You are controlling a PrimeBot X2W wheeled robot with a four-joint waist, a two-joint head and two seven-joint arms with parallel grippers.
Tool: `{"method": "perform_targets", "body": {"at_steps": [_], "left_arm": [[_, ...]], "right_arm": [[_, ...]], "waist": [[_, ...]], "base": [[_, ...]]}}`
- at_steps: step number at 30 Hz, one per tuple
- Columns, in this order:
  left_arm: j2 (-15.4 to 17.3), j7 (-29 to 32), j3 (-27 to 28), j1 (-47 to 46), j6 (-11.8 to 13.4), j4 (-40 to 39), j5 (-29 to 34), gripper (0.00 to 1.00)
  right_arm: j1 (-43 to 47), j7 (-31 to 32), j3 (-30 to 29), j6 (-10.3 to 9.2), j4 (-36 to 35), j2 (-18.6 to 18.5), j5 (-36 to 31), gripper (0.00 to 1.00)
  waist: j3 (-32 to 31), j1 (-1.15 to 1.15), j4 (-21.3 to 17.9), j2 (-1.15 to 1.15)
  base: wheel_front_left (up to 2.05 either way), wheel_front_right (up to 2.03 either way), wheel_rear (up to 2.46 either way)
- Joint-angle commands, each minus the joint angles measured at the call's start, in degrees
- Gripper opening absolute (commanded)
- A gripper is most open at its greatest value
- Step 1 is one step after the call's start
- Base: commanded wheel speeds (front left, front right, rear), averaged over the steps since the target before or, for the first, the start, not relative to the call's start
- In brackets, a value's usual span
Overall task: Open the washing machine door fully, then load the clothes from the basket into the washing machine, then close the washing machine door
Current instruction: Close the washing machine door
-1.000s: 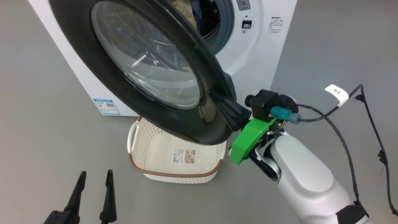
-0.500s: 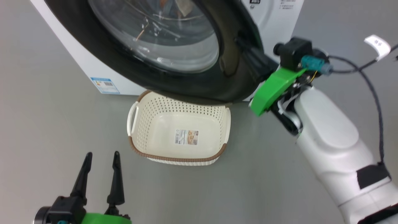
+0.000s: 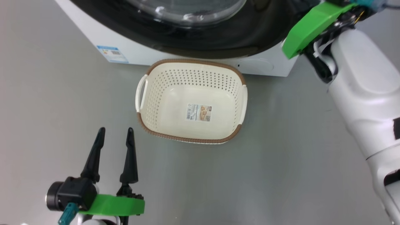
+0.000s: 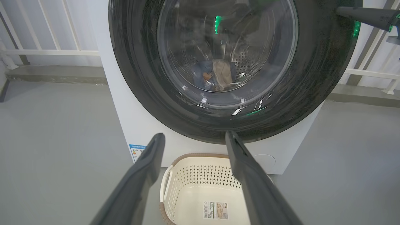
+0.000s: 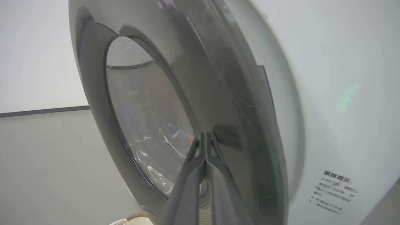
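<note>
The washing machine door (image 4: 312,78), black-rimmed with a glass dome, lies almost flat against the white washing machine (image 4: 115,109). Through the glass I see the clothes (image 4: 215,76), blue and beige, inside the drum. My right gripper (image 5: 205,135) is shut, its tips pressed on the door's black rim (image 5: 225,78) near its outer edge. The cream basket (image 3: 175,103) stands on the floor in front of the machine (image 3: 137,56), with just a label sticker on its bottom. My left gripper (image 3: 115,131) hovers open near the basket's front left corner, nothing between its fingers.
Grey floor surrounds the basket on the front, left and right. A white railing (image 4: 47,51) runs behind the machine on both sides. My pale right forearm (image 3: 365,87) reaches up along the right of the head view toward the door.
The head camera has tilted down. The door has swung from partly open to nearly against the machine, with my shut right gripper staying on its rim. The left gripper stays open.
</note>
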Motion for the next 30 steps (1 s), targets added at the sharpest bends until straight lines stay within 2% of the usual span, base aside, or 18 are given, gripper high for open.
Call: {"method": "perform_targets", "body": {"at_steps": [1, 17, 30], "left_arm": [[0.5, -0.5, 1.7, -1.7, -0.4, -1.1, 0.8, 1.00], [-0.7, -0.5, 2.1, -4.2, -2.0, 0.4, 1.9, 1.00], [-0.8, -0.5, 2.3, -4.2, -1.7, 1.1, 1.9, 1.00]], "right_arm": [[-1.7, -0.6, 0.6, 0.07, -0.5, 0.6, 0.4, 0.00], [-10.0, -2.4, 1.3, 0.07, 8.8, -1.0, 3.3, 0.00], [-6.5, -2.4, 4.8, 0.07, 6.4, -1.0, 4.7, 0.00]], "waist": [[2.0, 0.00, 1.9, 0.00], [3.4, 0.00, 3.4, 0.00], [2.3, 0.00, 2.6, 0.00]], "base": [[0.00, 0.00, 0.00], [0.00, 0.00, 0.00], [0.00, 0.00, 0.00]]}}
